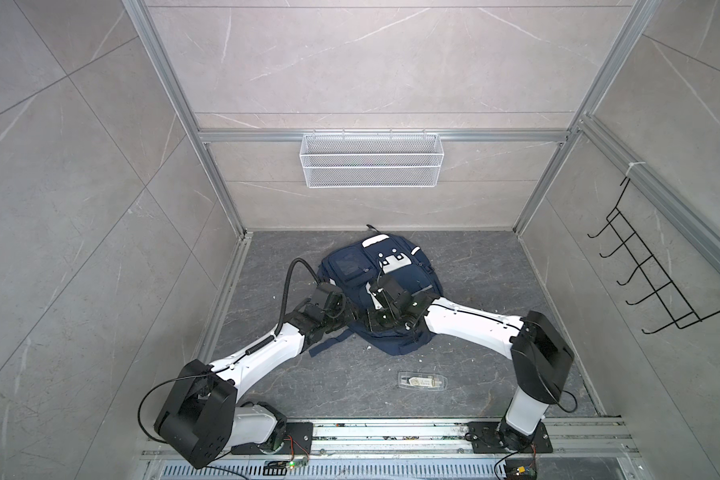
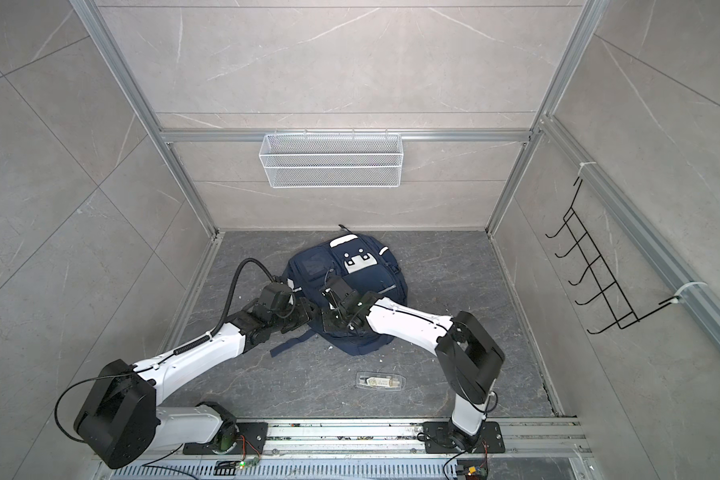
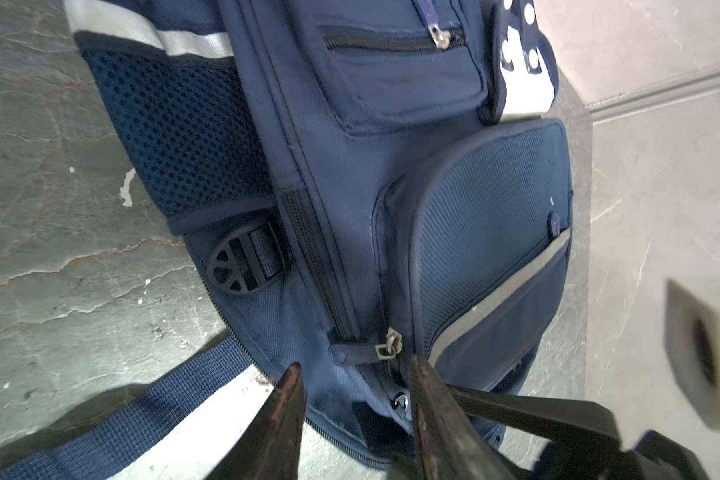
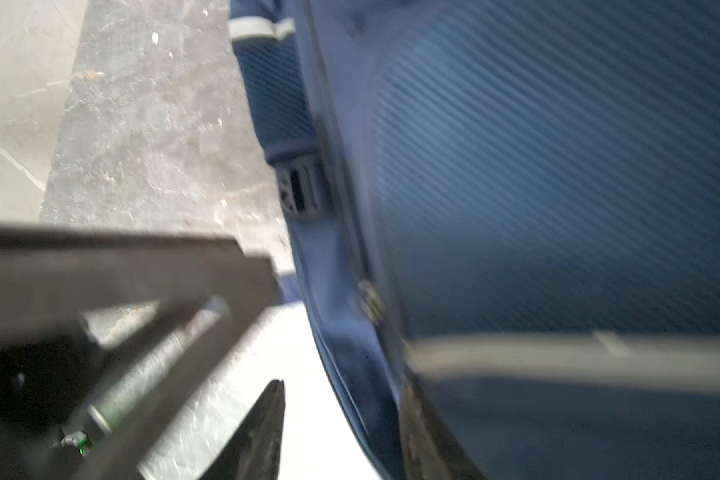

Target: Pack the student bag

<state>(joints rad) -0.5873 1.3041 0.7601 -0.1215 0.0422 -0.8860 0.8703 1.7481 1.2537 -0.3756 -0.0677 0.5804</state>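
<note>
Both top views show the navy backpack [image 1: 408, 282] lying flat, front up, long axis running near to far, white patch [image 1: 393, 261] at the far end. Both the left claw [image 3: 354, 365] and the right claw [image 4: 345, 384] are spread apart over its near half.

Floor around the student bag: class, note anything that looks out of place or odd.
White flecks litter the dark floor beside the student bag, like chipped debris. A clear plastic case lies apart from it, unpacked.

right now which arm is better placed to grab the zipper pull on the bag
Left, likely: the left gripper is open with the zipper pull just ahead of its jaws on the student bag.
</note>
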